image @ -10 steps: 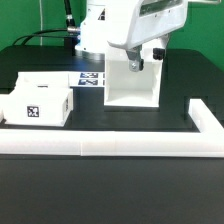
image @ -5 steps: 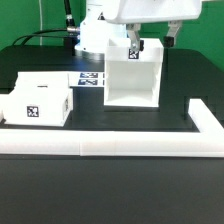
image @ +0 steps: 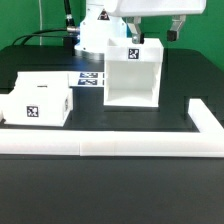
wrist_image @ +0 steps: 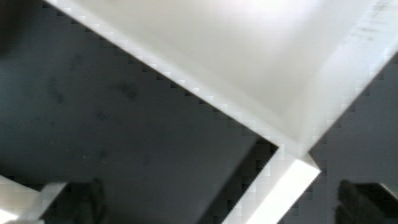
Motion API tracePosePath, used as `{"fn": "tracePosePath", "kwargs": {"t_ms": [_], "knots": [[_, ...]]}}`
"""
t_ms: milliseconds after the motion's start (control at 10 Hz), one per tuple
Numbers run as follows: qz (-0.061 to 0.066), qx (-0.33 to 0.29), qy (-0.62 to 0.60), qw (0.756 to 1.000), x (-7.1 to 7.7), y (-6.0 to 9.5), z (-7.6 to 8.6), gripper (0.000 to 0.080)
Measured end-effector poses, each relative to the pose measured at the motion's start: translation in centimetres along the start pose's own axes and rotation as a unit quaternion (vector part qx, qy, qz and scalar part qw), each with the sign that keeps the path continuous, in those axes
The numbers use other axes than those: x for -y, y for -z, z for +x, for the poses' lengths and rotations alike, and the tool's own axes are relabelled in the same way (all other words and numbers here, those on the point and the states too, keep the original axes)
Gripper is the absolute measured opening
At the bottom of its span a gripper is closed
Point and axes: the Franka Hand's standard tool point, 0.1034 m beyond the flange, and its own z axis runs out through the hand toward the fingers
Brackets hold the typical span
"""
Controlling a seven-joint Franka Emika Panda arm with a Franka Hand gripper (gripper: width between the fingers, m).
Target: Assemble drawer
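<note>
The drawer's casing (image: pixel 133 75), a hollow white cube with its open side facing the exterior camera, stands on the black table with a square tag (image: pixel 134 55) at its top edge. My gripper (image: pixel 153 33) hangs just above the casing's top and is open. In the wrist view, one white casing wall (wrist_image: pixel 267 70) runs between my dark fingers (wrist_image: pixel 57 205), which stand well apart from it; the gripper (wrist_image: pixel 214 205) holds nothing. A small white tray (image: pixel 38 102) with a tag lies at the exterior view's left.
A long low white rail (image: pixel 120 148) runs along the front and turns back at the exterior view's right (image: pixel 208 120). The marker board (image: pixel 88 78) lies behind the casing's left side. The arm's white base (image: pixel 95 30) stands at the back.
My gripper has risen from down at the casing's top wall to just above it, uncovering the tag on the top edge. The tray has not moved.
</note>
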Motion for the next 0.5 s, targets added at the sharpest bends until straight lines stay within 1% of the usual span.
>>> {"fn": "tracePosePath", "kwargs": {"t_ms": [100,200,300,400,500], "knots": [[-0.002,0.002,-0.065,0.998,0.8,0.2,-0.6,0.0649],[-0.004,0.008,-0.117,0.993,2.1,0.2,-1.5,0.0649],[-0.003,0.012,-0.139,0.990,2.7,0.0,-2.0,0.0649],[0.002,0.014,-0.170,0.985,3.2,-0.4,-2.5,0.0649],[0.019,0.012,-0.191,0.981,3.2,-0.6,-2.9,0.0649]]}}
